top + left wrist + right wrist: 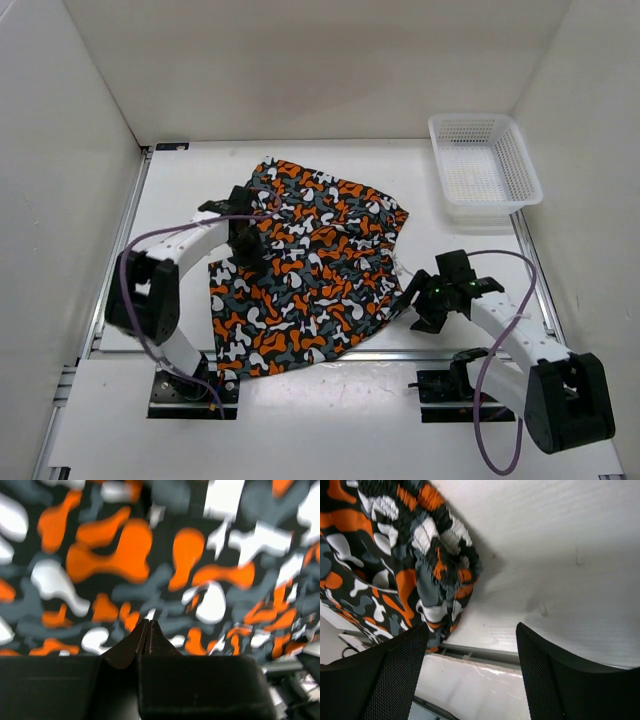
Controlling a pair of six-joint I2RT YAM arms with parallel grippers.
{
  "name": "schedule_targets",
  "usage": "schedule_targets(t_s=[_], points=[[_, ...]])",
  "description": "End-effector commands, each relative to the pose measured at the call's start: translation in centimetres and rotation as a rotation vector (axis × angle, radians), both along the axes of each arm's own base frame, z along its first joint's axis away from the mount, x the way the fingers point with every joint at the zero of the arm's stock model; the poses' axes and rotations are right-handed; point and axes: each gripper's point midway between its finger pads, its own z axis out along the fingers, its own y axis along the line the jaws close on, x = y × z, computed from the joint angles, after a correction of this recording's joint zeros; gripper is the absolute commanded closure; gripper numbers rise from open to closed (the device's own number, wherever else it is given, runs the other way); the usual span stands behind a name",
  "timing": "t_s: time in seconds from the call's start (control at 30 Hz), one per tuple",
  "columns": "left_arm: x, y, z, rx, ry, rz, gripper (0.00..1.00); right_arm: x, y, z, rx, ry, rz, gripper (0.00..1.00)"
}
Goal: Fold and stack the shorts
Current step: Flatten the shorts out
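Observation:
The camouflage shorts (300,270) lie spread on the white table, waistband bunched at the right, hem reaching the near table edge. My left gripper (250,255) rests over the shorts' left part. In the left wrist view its fingertips (148,622) are pressed together with no fabric showing between them, and the print (125,555) fills the view behind. My right gripper (410,300) is open beside the shorts' right edge. In the right wrist view (471,630) its jaws stand wide apart and empty, with the gathered waistband (440,565) just ahead on the left.
A white mesh basket (485,170) stands at the back right. White walls enclose the table (450,250) on three sides. A metal rail (480,652) runs along the table's near edge under the right gripper.

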Motion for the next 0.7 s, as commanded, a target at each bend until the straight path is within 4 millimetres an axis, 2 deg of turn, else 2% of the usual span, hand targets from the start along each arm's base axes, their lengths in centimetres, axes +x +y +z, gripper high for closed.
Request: schedule_targets(t_s=[0.0,0.03,0.07,0.1,0.2,0.3,0.33,0.37,0.43,0.47,0.5,0.57,0.6,0.63,0.67], points=[[4.0,-1.0,-0.2,-0.006,-0.06,0.024,0.89,2.4,1.2,0.3,0.071,-0.061,-0.026,0.26],[5.2,-1.4,0.1,-0.008,-0.077,0.011,0.89,3.1,1.2,0.3,0.066,-0.089,-0.021,0.28],[5.6,-1.5,-1.0,0.002,-0.05,0.01,0.89,3.7,1.1,0.3,0.051,-0.103,-0.029,0.3],[6.2,-1.4,-1.3,0.017,-0.053,0.001,0.89,4.3,1.0,0.3,0.039,-0.109,-0.024,0.37],[8.3,-2.1,-2.0,0.021,-0.054,-0.013,0.89,6.1,1.3,0.7,0.028,-0.141,-0.013,0.46],[10.3,-2.4,-3.3,0.029,-0.025,-0.031,0.89,7.5,1.4,0.5,0.009,-0.132,-0.009,0.62],[10.7,-2.5,-3.7,0.035,-0.017,-0.045,0.89,7.7,1.4,0.4,0.004,-0.127,-0.001,0.75],[12.1,-2.4,-4.4,0.041,-0.008,-0.046,0.89,7.9,1.5,-0.1,0.0,-0.112,0.0,0.78],[12.7,-2.8,-4.8,0.037,0.014,-0.049,0.89,8.8,1.5,-0.1,-0.011,-0.121,-0.006,0.9],[14.0,-3.6,-4.2,0.008,-0.014,-0.064,0.89,8.6,1.4,-0.6,-0.016,-0.1,-0.006,0.93],[14.4,-4.0,-4.9,-0.003,-0.003,-0.077,0.89,9.4,1.4,-0.4,-0.023,-0.113,-0.021,0.96],[15.3,-4.0,-5.0,-0.012,0.006,-0.069,0.89,10.5,1.0,-0.3,-0.046,-0.122,-0.041,1.0],[16.6,-3.9,-5.2,-0.014,-0.001,-0.06,0.89,10.9,0.9,-0.3,-0.055,-0.125,-0.046,1.0],[17.1,-4.2,-5.3,-0.022,-0.001,-0.073,0.89,11.4,0.9,-0.3,-0.064,-0.128,-0.05,1.0],[17.9,-3.6,-5.4,-0.022,-0.001,-0.056,0.89,12.2,1.1,-0.2,-0.064,-0.13,-0.05,1.0]])
